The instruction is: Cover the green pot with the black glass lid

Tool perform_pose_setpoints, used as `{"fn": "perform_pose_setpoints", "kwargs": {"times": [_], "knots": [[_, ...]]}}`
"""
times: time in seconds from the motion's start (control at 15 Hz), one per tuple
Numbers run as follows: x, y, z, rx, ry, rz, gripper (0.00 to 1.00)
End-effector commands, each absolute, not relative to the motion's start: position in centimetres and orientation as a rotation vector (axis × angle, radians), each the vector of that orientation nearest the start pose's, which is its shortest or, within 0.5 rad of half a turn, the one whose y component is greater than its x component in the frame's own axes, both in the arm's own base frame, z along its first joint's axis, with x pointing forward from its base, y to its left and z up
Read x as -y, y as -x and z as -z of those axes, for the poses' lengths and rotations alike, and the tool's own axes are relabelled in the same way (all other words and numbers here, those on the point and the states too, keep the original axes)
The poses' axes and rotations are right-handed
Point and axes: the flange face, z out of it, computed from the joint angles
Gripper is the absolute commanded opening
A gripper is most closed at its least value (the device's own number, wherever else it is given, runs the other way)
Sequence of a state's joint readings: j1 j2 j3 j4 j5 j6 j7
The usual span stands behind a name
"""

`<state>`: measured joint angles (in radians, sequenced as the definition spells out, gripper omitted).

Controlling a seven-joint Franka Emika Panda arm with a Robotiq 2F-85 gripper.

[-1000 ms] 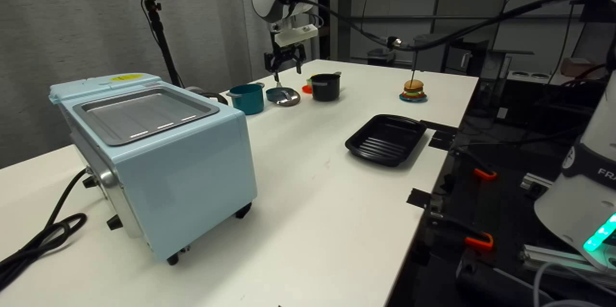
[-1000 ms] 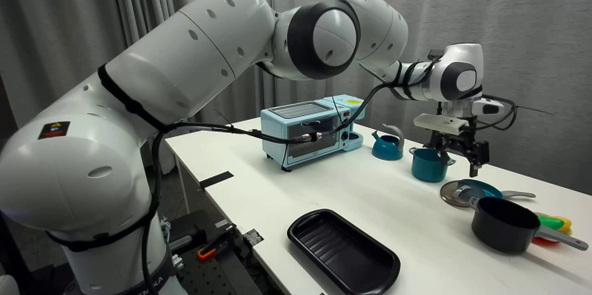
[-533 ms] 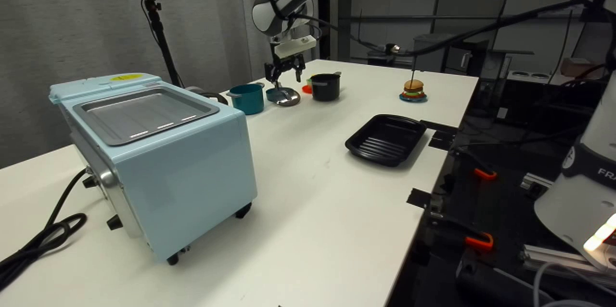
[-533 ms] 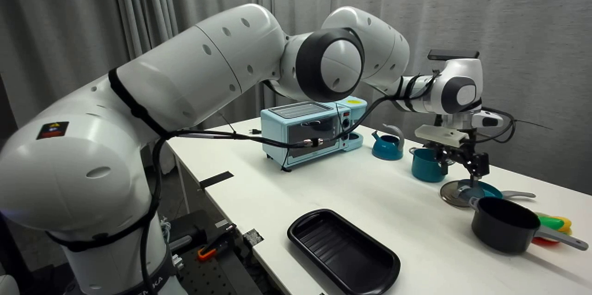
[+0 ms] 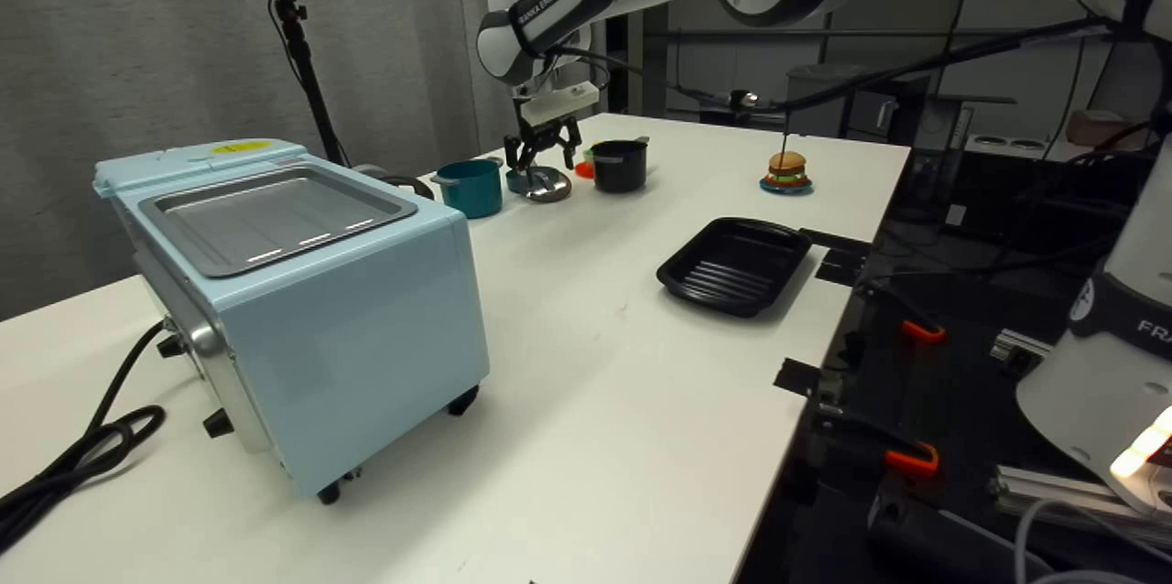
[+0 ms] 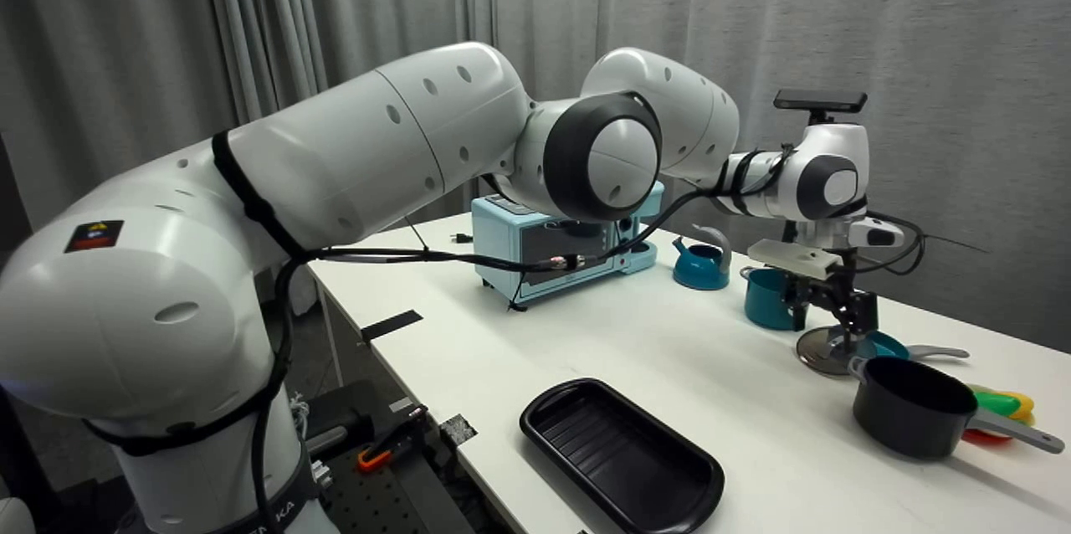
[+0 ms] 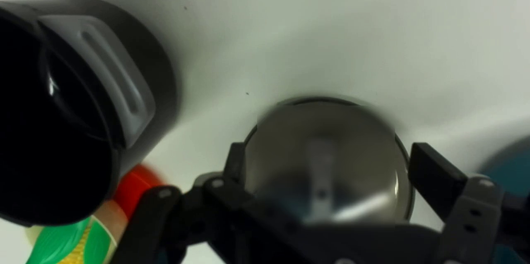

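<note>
The green pot (image 5: 470, 190) stands upright and uncovered on the white table. It also shows in an exterior view (image 6: 763, 304), partly behind the gripper, and its edge at the right of the wrist view (image 7: 511, 169). The black glass lid (image 6: 813, 354) lies beside it, against a teal pan, its grey handle (image 7: 321, 173) upward. My gripper (image 6: 824, 335) is low over the lid. In the wrist view the gripper (image 7: 329, 164) is open, its fingers (image 7: 434, 177) apart on either side of the lid and handle. Whether the fingertips touch the lid cannot be told; the lid's near part is hidden.
A black pot (image 6: 912, 413) with a grey handle stands close beside the lid. The teal pan (image 6: 889, 344) lies behind it. Toy vegetables (image 6: 1000, 404), a teal kettle (image 6: 701, 268), a pale blue oven (image 5: 357, 355), a black ridged pan (image 5: 732, 268) and a toy burger (image 5: 786, 170) are on the table.
My gripper has come down from above to close over the lid, with its jaws staying open. The lid and the green pot have not moved.
</note>
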<state>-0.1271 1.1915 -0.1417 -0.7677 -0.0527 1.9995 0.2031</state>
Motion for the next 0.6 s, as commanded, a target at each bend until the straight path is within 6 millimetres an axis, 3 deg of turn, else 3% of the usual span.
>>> {"fn": "perform_pose_setpoints", "kwargs": {"times": [0.0, 0.53], "knots": [[16.31, -78.73, -20.25, -0.594, 3.267, 0.073, 1.0], [16.1, -79.25, -19.99, -0.587, 3.258, 0.134, 1.0]]}}
